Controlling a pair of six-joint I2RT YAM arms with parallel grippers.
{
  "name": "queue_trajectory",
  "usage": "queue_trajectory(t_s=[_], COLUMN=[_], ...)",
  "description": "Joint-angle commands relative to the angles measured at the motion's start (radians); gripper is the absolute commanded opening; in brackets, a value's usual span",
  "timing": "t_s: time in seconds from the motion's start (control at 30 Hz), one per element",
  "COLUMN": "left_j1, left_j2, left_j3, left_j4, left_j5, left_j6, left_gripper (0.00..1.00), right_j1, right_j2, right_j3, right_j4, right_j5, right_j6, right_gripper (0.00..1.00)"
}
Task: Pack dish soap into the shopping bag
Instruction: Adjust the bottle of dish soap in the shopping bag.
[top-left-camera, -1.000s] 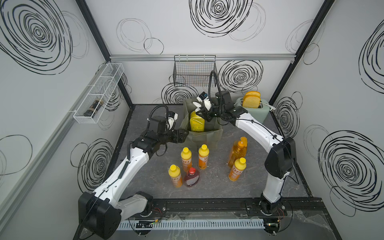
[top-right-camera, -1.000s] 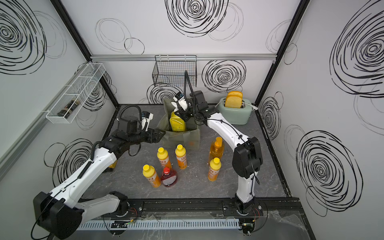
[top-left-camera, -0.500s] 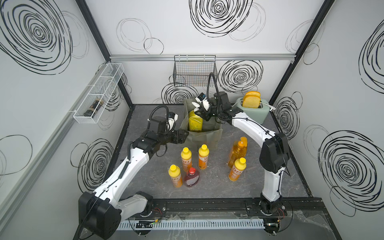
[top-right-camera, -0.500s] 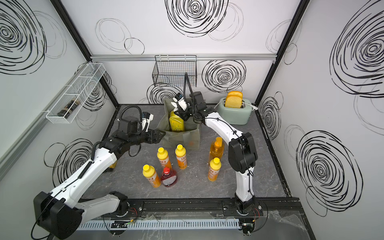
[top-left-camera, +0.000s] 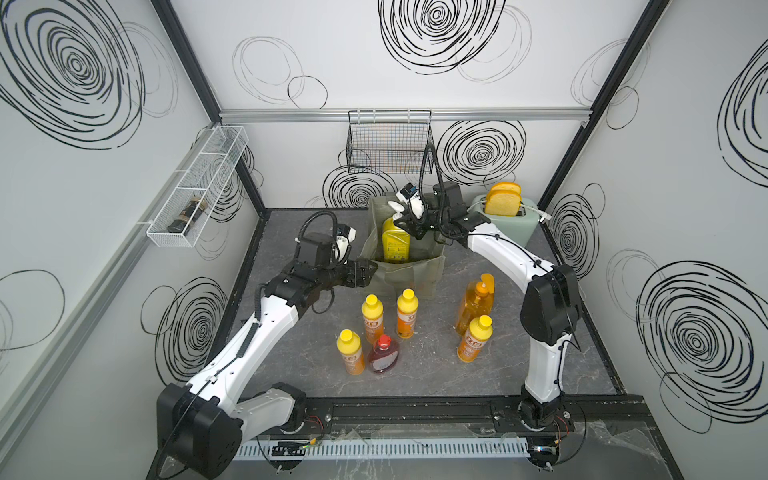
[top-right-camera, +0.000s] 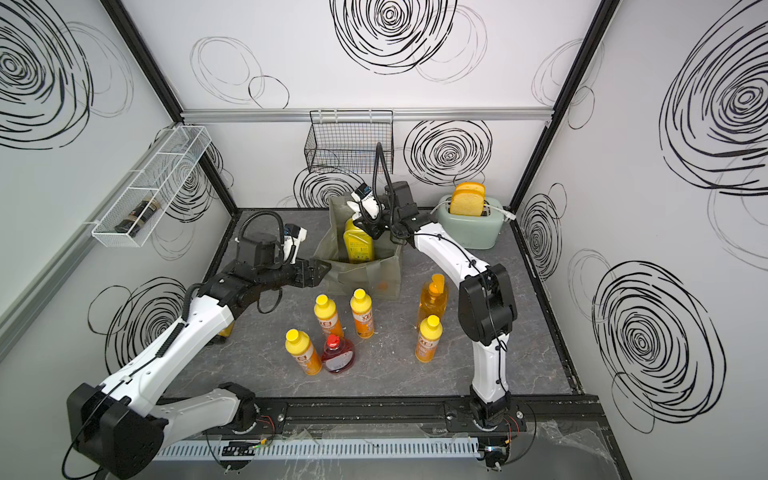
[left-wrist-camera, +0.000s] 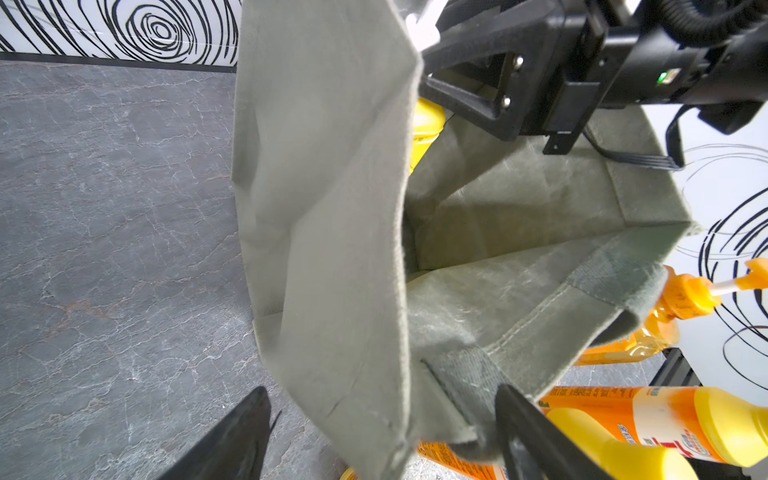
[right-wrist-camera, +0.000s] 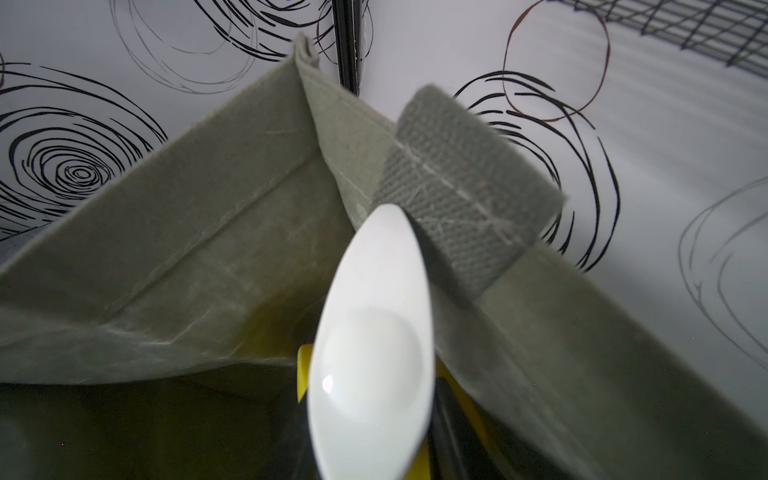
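Yellow bottle (top-left-camera: 395, 245), gripped by the right tool (top-left-camera: 408, 227), is inside the bag (top-left-camera: 415, 276); left tool (top-left-camera: 369, 272) open; other bottles (top-left-camera: 372, 318) unpacked.

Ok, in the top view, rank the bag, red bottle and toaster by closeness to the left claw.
1. The bag: right at the left claw, its near corner between the open jaws.
2. The red bottle: standing well forward of the claw, toward the front.
3. The toaster: at the back right, beyond the bag.
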Motion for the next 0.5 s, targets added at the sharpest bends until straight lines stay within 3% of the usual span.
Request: queue_trajectory(t_s=[0.0,0.1,0.17,0.33,0.47], left_j1=[-0.005,-0.005,-0.005,-0.003,0.001], left_j2=[-0.026,-0.027,-0.027,-0.035,-0.044], left_j3=[-0.010,-0.009,-0.006,0.018,0.044], left_j4=[0.023,0.023,0.021,0.018,0.013], left_j5=[-0.010,-0.012,-0.011,-0.013,-0.019], left_j6=[0.011,0.010,0.010,0.008,0.008], left_gripper=[0.87,0.87,0.87,0.89,0.92], right_j1=[-0.017,-0.018,-0.018,-0.018,-0.016], right_j2=[-0.109,-0.097,-0.094,-0.122,-0.168], right_j3=[0.050,0.050,0.050,0.036,0.040], right_j4=[0.255,0.244,0.231,0.203,0.169], right_j5=[-0.055,-0.056,-0.053,-0.028,0.057], right_j6=[-0.022,-0.021,-0.018,0.016,0.089], right_gripper=[0.00,0.01,0.10,0.59,0.89])
